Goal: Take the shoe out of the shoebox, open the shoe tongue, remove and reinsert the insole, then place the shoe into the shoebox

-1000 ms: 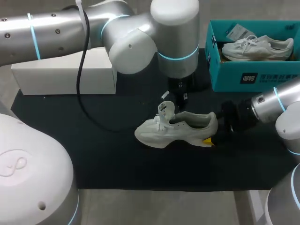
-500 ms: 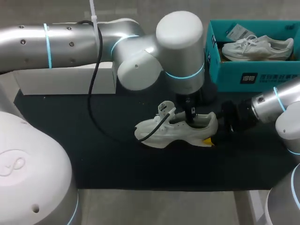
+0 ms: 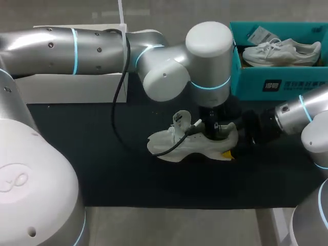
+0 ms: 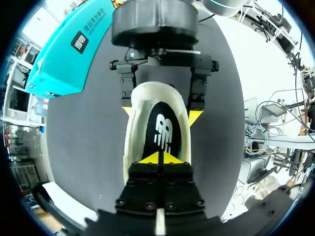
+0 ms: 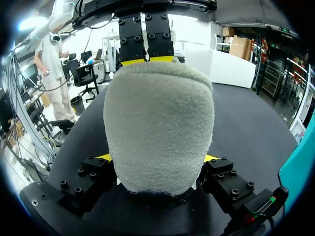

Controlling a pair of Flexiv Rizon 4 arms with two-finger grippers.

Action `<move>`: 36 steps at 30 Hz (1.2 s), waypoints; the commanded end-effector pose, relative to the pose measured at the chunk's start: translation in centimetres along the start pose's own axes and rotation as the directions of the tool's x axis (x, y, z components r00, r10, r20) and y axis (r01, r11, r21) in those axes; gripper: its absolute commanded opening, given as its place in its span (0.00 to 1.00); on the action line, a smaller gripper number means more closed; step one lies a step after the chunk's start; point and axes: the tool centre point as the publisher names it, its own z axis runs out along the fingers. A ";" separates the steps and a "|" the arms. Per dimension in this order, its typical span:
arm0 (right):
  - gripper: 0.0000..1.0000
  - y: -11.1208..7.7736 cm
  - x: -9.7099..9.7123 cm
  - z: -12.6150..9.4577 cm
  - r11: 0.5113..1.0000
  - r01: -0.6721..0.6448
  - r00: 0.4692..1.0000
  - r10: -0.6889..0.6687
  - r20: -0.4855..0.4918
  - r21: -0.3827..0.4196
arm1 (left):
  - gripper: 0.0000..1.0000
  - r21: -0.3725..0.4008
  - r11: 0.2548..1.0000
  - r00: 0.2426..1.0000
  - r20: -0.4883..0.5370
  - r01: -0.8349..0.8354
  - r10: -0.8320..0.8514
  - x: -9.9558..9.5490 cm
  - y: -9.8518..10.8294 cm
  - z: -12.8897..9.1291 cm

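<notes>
1. The off-white fabric lace-up shoe [image 3: 174, 146] stands on its sole on the black table mat [image 3: 102, 169], outside the box. In the head view its long axis runs from 9 to 3 o'clock, with the toe at 9 and the heel at 3.
2. It has a thick pale sole and laces over the forefoot. Its tongue [image 3: 180, 119] is lifted towards 12 o'clock, and a black insole [image 4: 166, 129] with a white logo lies inside.
3. The right gripper [image 3: 233, 149], at 3 o'clock of the shoe, is clamped on the fuzzy heel with one yellow tip against each side.
4. The left gripper [image 4: 160, 158] points down into the shoe's opening. Its fingers are pressed together with the tips over the insole; whether they pinch it cannot be told.
5. The teal cardboard shoebox [image 3: 246, 82] stands at 1 o'clock from the shoe, apart from it, and holds a second white shoe [image 3: 282, 51].
</notes>
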 end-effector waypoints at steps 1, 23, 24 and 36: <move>0.00 -0.1 -0.1 0.4 1.000 0.000 1.000 0.000 0.002 0.001 | 0.00 0.004 1.000 0.999 -0.032 0.003 -0.003 -0.1 1.1 0.6; 0.00 -0.1 -0.1 0.4 1.000 0.000 1.000 0.000 0.002 0.001 | 0.00 -0.040 0.994 0.979 -0.184 -0.100 0.091 1.6 2.4 3.2; 0.00 -0.1 -0.1 0.4 1.000 0.000 1.000 0.000 0.002 0.001 | 0.00 -0.039 0.992 0.977 -0.183 -0.120 0.111 1.6 2.2 3.3; 0.00 -0.1 -0.1 0.4 1.000 0.000 1.000 0.000 0.002 0.001 | 0.35 -0.022 0.987 0.963 -0.225 -0.158 0.149 2.3 1.7 4.3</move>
